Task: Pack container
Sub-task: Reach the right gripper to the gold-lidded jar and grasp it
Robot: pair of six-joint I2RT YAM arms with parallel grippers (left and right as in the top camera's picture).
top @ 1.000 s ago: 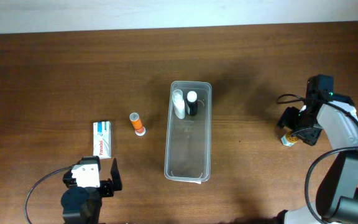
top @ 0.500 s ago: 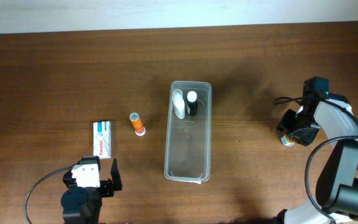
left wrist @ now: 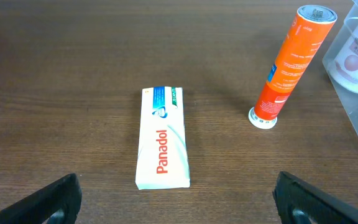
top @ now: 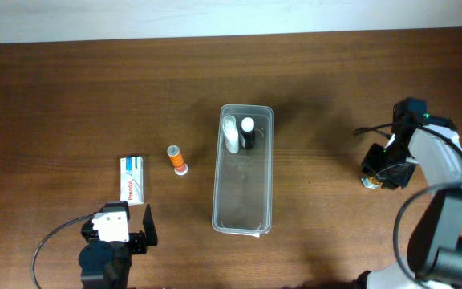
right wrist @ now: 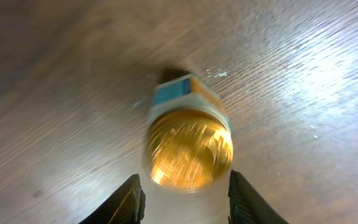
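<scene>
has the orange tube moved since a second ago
No. The orange tube stands on the same spot, with the same gaps to the container and the Panadol box.

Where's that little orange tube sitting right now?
In the overhead view the orange tube stands on end left of centre, between the white Panadol box and the clear container, touching neither.

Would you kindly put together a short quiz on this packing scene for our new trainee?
1. True or false: the orange tube stands upright outside the container.
2. How many bottles are in the container? A one, B two, C four.
3. Which hand is nearest the gold-lidded jar?
Key: 1 true; 2 B; 3 the right hand.
</scene>
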